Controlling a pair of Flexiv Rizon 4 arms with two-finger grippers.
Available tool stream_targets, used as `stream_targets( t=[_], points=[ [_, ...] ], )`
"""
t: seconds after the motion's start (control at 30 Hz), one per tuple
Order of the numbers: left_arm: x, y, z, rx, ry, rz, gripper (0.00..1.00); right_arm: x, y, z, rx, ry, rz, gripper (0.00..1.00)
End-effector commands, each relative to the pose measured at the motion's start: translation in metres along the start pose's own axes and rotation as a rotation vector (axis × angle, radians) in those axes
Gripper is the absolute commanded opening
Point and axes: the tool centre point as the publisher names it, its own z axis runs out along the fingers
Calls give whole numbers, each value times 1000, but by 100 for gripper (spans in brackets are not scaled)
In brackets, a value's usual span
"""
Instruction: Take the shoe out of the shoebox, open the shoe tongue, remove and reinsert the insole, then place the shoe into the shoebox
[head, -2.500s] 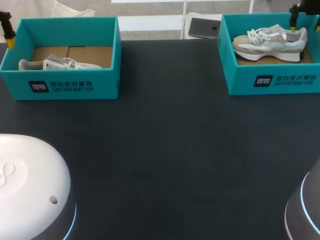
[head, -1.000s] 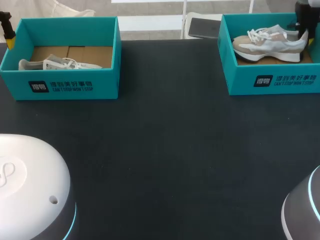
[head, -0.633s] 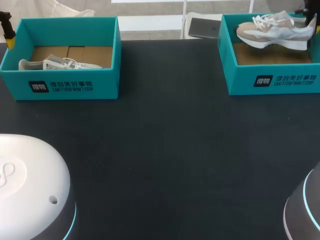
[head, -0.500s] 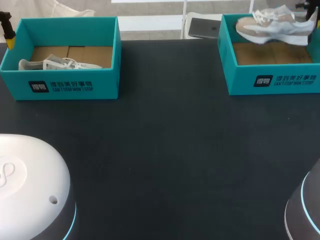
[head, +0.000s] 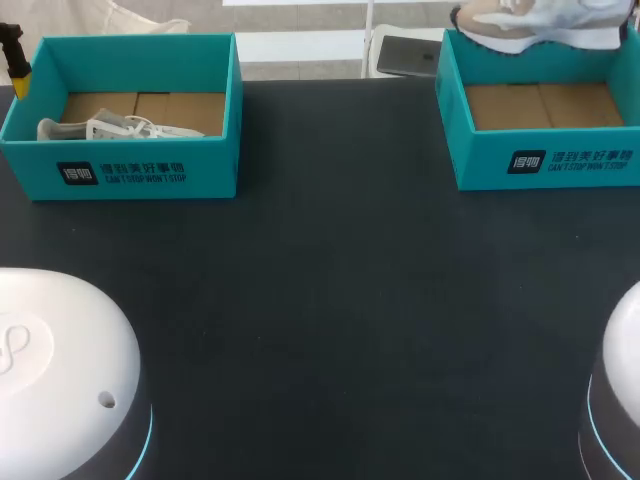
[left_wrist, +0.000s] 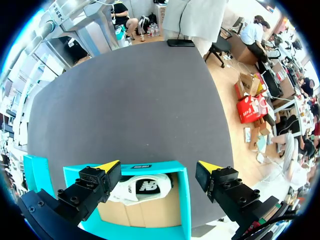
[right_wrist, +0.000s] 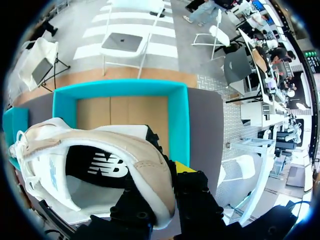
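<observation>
Now: shoe (head: 522, 22) upper right, cropped by the top edge, above right box (head: 545, 160); right gripper (right_wrist: 167, 162) clamped on its heel, one tip hidden; left gripper (left_wrist: 160, 167) spread wide over left box (left_wrist: 183, 200).

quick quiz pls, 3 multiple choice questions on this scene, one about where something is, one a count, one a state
1. Where is the shoe in the right hand relative to the right box?
A resting inside it
B lifted above it
C lying beside it

2. How many teal boxes are there?
A one
B two
C three

3. The left hand over the left box is:
A open, holding nothing
B shut on a shoe
C shut on the box wall

Answers
1 B: the head view shows the shoe clear above the box, whose cardboard floor is bare.
2 B: one sits at each far side.
3 A: its fingers stand wide apart and touch nothing.
</observation>
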Motion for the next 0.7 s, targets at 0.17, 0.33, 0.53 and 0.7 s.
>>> stream_targets(
  t=[0.17,0.33,0.53,0.7],
  points=[
    [0,0,0,0,2,1,100,17,-76,-55,-203,-20,28,0],
    [0,0,0,0,2,1,100,39,-110,-77,-218,-20,71,0],
    [0,0,0,0,2,1,100,39,-110,-77,-218,-20,71,0],
    [0,0,0,0,2,1,100,39,-110,-77,-218,-20,71,0]
  ],
)
